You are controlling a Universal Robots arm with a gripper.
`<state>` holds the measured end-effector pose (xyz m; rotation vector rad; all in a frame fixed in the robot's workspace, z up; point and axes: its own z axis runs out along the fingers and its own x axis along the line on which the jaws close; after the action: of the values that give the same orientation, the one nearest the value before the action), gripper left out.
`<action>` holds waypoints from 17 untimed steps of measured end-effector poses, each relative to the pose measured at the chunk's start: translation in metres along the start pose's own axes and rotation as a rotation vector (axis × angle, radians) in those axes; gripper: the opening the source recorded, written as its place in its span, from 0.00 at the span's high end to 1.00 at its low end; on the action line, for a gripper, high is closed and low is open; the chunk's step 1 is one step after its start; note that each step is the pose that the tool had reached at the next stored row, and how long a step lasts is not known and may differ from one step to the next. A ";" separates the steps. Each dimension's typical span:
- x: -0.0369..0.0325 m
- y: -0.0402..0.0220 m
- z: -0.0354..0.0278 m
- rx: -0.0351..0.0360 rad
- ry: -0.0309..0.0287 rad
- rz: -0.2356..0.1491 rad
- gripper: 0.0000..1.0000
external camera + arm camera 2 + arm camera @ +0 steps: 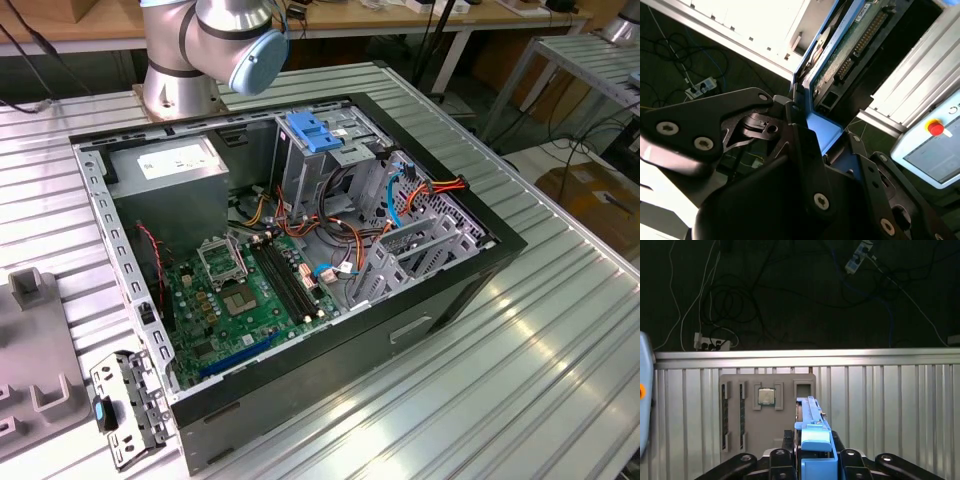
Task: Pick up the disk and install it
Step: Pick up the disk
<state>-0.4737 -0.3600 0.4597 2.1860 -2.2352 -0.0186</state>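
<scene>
My gripper [813, 452] is shut on the disk [814, 432], which I see edge-on in the first wrist view as a blue plastic carrier rail standing between the black fingers [788, 442]. In the second wrist view the gripper [822, 137] clamps the disk [850, 45], whose green circuit-board underside and blue frame stretch away from the jaws. The disk is held in the air above the ribbed metal table [880, 405]. The open computer case [480, 265] lies on its side in the exterior view, with a blue bracket [315, 135] sitting in its drive cage.
Inside the case are a grey power-supply box [175, 165], a green motherboard [240, 300] and cable bundles [400, 200]. A grey fixture tray [740, 415] holding a chip [766, 396] lies on the table. The arm's base [180, 85] stands behind the case. A pendant with a red button [935, 127] is nearby.
</scene>
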 end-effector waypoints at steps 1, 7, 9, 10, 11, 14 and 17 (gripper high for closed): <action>0.0000 0.0000 -0.0010 0.0000 0.0000 0.000 0.63; 0.0000 0.0002 -0.0079 0.0000 0.0000 0.000 0.63; 0.0000 0.0002 -0.0115 0.0000 0.0000 0.000 0.63; 0.0000 0.0002 -0.0126 0.0000 0.0000 0.000 0.63; 0.0000 0.0003 -0.0138 -0.0001 0.0000 0.000 0.63; 0.0000 0.0003 -0.0175 0.0000 0.0000 0.000 0.63; 0.0001 0.0004 -0.0203 -0.0001 0.0001 0.000 0.63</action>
<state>-0.4737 -0.3600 0.4801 2.1859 -2.2351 -0.0186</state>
